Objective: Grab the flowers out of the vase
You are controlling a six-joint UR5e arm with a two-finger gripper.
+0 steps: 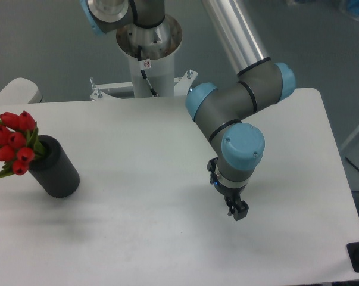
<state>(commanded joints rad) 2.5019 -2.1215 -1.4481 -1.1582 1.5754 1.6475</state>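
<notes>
- The flowers point(12, 145) sit in the vase point(55, 167) at the far left of the table point(137, 238), red buds bunched together and leaning out over the vase's left side, with green leaves poking past the picture's edge.
- I see the vase standing upright on the white tabletop, matte black, its mouth filled by the stems, which I cannot make out.
- My gripper point(239, 213) hangs well apart from the vase, over the right half of the table, pointing down from the blue-capped wrist.
- From this angle the fingers are small and dark; I cannot tell whether they are spread or closed, and nothing shows between them.
- The arm's base point(148, 42) is mounted behind the table's far edge.
</notes>
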